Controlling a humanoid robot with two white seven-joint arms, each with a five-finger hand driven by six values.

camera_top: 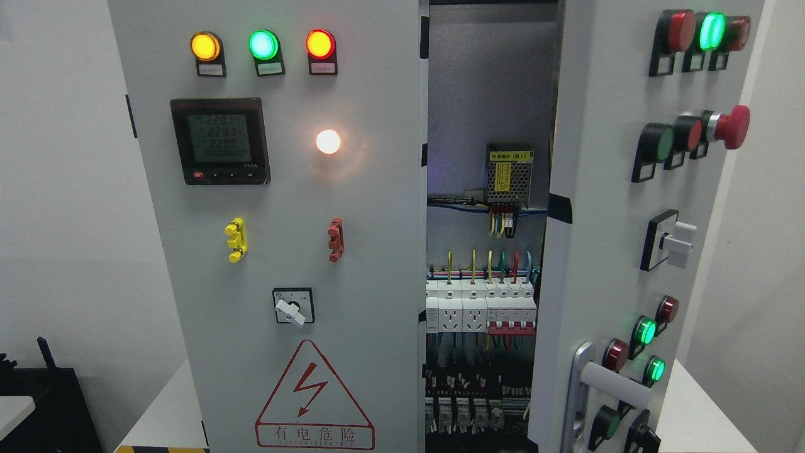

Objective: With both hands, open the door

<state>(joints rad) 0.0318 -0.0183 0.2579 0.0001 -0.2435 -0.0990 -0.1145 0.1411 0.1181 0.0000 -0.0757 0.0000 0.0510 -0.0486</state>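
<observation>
A grey electrical cabinet fills the head view. Its left door [277, 251] is closed flat and carries three lit lamps, a meter [220, 141], a white lamp, a rotary switch [293, 307] and a red warning triangle. The right door [604, 207] stands swung outward toward me, its face with buttons and a red emergency stop [732, 127] turned to the right. A silver lever handle [585, 393] sits low on that door. Between the doors the interior [487, 251] shows wiring and breakers. Neither of my hands shows.
A white table [163, 409] carries the cabinet. A dark object [44, 402] stands at the lower left. White walls lie on both sides. The open door's edge projects toward me at the right of centre.
</observation>
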